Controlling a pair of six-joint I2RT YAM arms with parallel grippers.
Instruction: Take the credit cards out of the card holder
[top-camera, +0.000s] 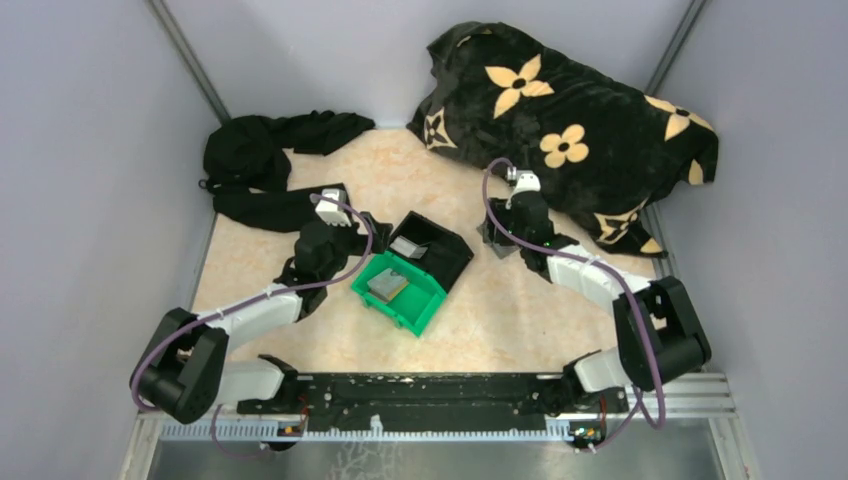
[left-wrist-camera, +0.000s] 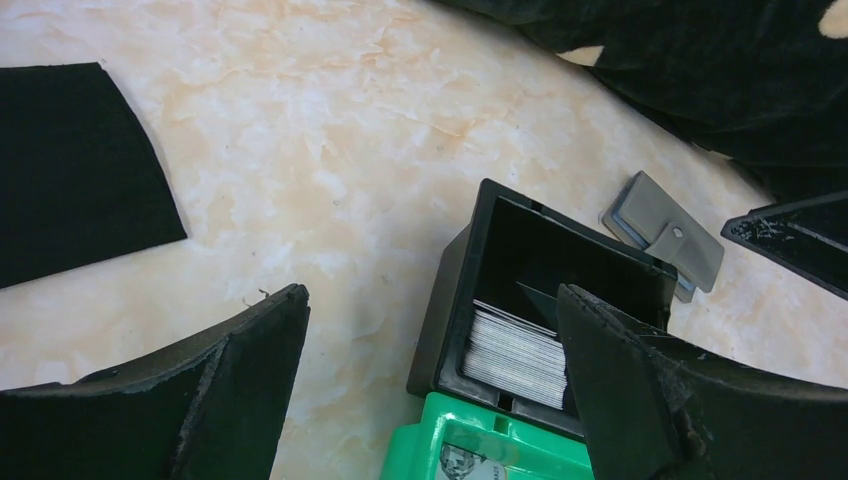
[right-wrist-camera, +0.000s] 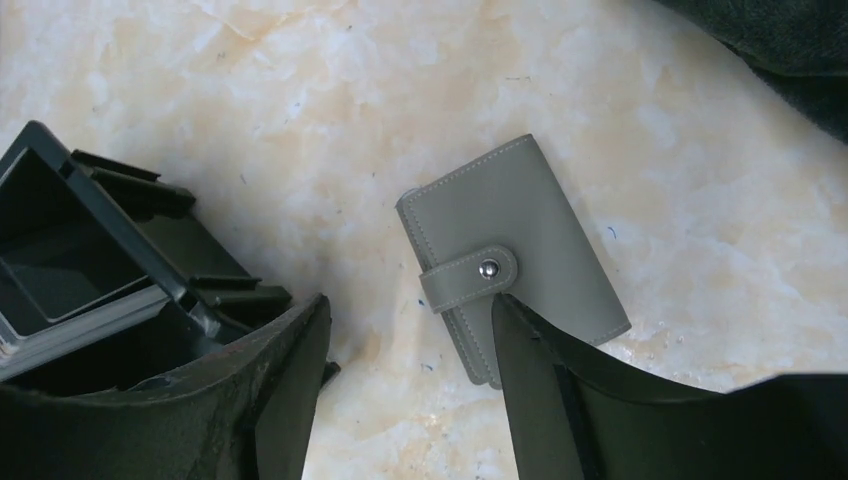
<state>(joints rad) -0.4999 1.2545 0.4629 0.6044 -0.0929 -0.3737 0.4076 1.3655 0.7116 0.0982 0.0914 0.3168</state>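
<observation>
At the centre of the right wrist view, the slim grey-green stitched card holder (right-wrist-camera: 520, 225) lies closed on the marbled beige tabletop (right-wrist-camera: 300, 80), with its snap strap fastened. The right gripper (right-wrist-camera: 408, 310) hangs spread above it and grasps nothing. One finger (right-wrist-camera: 560, 400) overlaps the holder's lower edge. In the left wrist view the left gripper (left-wrist-camera: 428, 300) is also spread and empty. It sits beside a black plastic bin (left-wrist-camera: 570, 255) that holds a stack of silvery-grey credit cards (left-wrist-camera: 515, 350). A green plastic bin (left-wrist-camera: 500, 440) touches the black one at the bottom of the frame.
</observation>
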